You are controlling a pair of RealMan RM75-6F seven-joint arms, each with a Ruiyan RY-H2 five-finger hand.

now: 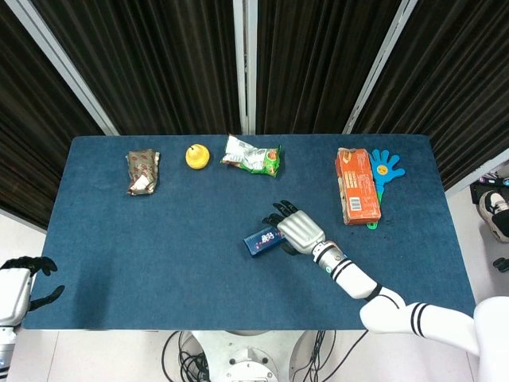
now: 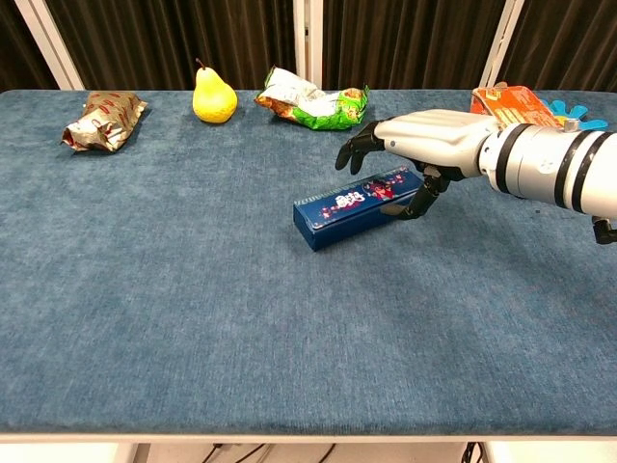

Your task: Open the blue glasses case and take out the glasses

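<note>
The blue glasses case (image 1: 261, 239) (image 2: 339, 211) lies closed and flat near the middle of the table, its long side running diagonally. My right hand (image 1: 298, 229) (image 2: 426, 141) hovers over the case's right end. Its fingers (image 2: 353, 151) arch above the far edge, spread apart. The thumb (image 2: 421, 196) touches the near side of the case. I cannot see a firm grip. My left hand (image 1: 17, 285) hangs off the table's front left corner, holding nothing, and shows only in the head view. No glasses are visible.
Along the far edge lie a brown foil packet (image 1: 143, 171) (image 2: 102, 120), a yellow pear (image 1: 197, 156) (image 2: 214, 95) and a green snack bag (image 1: 253, 156) (image 2: 314, 102). An orange box (image 1: 356, 187) (image 2: 513, 98) and a blue hand-shaped toy (image 1: 386, 167) (image 2: 576, 112) sit at the far right.
</note>
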